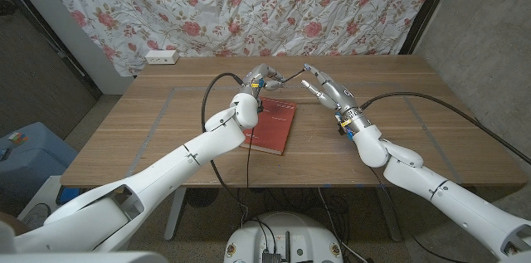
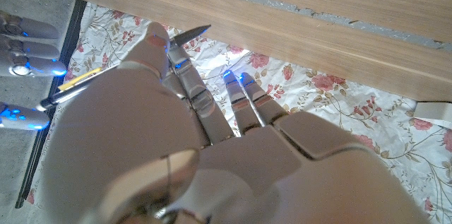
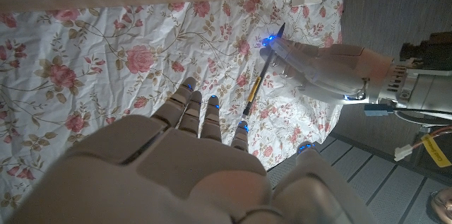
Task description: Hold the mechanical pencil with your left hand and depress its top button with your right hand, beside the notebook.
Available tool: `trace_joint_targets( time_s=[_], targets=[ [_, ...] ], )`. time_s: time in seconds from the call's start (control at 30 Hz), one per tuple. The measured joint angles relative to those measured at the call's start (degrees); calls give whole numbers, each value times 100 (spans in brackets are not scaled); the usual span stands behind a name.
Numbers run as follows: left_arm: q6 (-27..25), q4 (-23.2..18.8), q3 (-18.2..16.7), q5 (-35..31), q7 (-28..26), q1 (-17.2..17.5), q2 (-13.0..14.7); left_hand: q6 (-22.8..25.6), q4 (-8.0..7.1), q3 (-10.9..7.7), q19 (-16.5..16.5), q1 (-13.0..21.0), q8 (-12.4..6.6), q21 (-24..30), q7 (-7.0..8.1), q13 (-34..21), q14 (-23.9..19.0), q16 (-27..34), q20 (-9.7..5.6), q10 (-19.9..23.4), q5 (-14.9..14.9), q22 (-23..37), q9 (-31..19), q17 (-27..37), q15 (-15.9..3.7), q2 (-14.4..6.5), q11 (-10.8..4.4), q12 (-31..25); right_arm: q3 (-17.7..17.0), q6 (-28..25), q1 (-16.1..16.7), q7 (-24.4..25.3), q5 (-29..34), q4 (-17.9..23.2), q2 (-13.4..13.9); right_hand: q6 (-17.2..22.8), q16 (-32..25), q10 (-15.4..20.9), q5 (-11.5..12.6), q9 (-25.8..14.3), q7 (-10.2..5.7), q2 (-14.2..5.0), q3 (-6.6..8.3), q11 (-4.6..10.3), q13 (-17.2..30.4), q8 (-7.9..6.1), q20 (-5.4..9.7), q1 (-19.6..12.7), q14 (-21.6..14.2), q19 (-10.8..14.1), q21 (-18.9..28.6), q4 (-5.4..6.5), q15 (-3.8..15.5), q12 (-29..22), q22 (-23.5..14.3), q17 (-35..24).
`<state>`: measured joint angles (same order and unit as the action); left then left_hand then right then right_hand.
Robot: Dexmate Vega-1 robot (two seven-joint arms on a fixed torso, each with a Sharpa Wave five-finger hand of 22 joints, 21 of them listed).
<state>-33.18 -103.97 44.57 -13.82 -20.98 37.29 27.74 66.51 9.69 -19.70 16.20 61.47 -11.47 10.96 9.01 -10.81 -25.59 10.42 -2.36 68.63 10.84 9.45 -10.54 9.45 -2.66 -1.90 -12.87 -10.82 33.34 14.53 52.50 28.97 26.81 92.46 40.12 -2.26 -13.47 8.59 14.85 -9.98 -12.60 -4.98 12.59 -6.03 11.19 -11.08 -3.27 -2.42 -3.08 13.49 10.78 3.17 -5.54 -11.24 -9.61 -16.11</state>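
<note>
the left hand (image 1: 259, 79) is raised over the far part of the wooden table (image 1: 166, 122), its fingers closed around one mechanical pencil (image 1: 286, 75), which juts out toward the right hand (image 1: 325, 90). in the right wrist view the pencil (image 3: 260, 75) shows a yellow and black barrel pinched in the left hand (image 3: 318, 65). the right hand hovers just beside the pencil's free end, fingers spread and holding nothing; whether a fingertip touches the pencil cannot be told. one red notebook (image 1: 272, 124) lies flat on the table below the left hand. a white power strip (image 1: 162, 57) sits at the far left edge, against the floral cloth (image 1: 249, 6) backdrop.
</note>
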Motion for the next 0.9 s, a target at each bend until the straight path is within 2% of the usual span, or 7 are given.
trace_joint_targets(
  time_s=[0.17,0.23,0.9],
  targets=[
    [1,-20,-8,-3,-5,16,3,0,0,0,0,0,0,0,0,0,0,0,0,0,0,0,1,0,0,1,0,0,0,16,2,5,-13,-19,-9,0,0,-32,0,0,0,1,0,32,0,0,0,1,0,0,0,0,0,0,0,0],
    [1,-24,-10,-3,-5,23,3,0,0,0,0,0,1,0,0,0,0,0,0,0,0,0,1,0,0,1,0,0,0,22,2,5,-19,-29,-13,0,0,-32,0,0,0,82,0,32,0,0,0,82,0,0,0,0,0,0,0,0],
    [-5,-18,-21,-12,-30,42,-14,0,0,0,0,0,18,0,0,5,0,0,0,13,21,0,-2,0,0,2,-13,18,27,45,-13,27,6,-83,-35,31,0,-31,21,-3,31,83,-16,31,0,0,0,83,0,0,4,16,0,0,0,1]
  ],
)
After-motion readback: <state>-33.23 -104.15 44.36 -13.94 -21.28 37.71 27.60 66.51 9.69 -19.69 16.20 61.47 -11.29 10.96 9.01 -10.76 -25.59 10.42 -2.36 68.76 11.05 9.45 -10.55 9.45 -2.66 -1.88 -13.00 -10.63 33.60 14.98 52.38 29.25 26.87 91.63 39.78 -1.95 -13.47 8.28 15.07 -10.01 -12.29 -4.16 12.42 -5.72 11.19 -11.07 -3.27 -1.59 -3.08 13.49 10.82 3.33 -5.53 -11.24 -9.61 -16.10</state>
